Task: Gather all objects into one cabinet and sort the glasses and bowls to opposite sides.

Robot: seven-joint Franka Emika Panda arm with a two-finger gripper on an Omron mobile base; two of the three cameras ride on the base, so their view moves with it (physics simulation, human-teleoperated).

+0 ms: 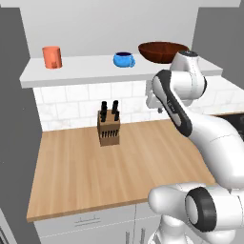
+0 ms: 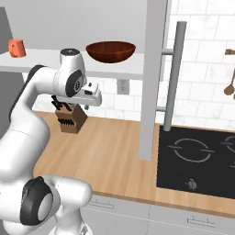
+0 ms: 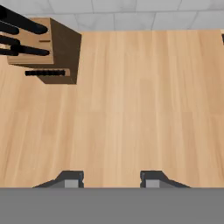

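In the left base view the arm's white elbow covers the right edge of the dark red-brown bowl (image 1: 162, 51). In the hand view the knife block (image 3: 48, 50) is cut off at the left edge. In the right base view the orange cup (image 2: 16, 47) sits small near the left edge, and the arm hides part of the knife block.

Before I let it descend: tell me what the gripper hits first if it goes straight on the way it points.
Likely the bare wooden countertop. The gripper, jaws apart and empty, points down at it; the knife block sits off to one side.
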